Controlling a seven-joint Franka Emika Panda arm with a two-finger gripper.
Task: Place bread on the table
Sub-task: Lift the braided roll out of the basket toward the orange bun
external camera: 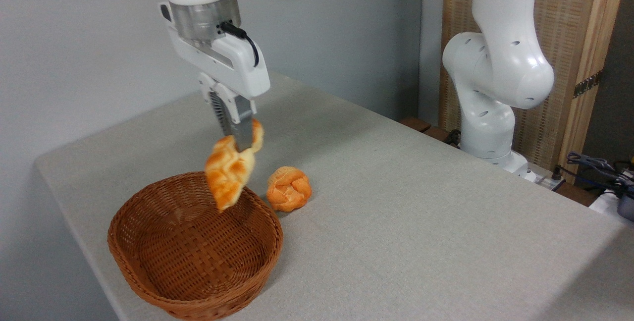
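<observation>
The bread (pixel 229 171), a golden-brown braided loaf with pointed ends, hangs tilted in the air above the far rim of the wicker basket. My gripper (pixel 238 138) is shut on its upper end, fingers pointing down. The loaf's lower tip dangles over the basket's inside, touching nothing that I can see. The light grey-beige table (pixel 421 222) spreads out below and to the right.
A brown wicker basket (pixel 195 246) with nothing in it sits at the table's front left. A small round orange bun (pixel 289 188) lies on the table just right of the basket. The robot's white base (pixel 495 88) stands at the back right, with cables beyond it.
</observation>
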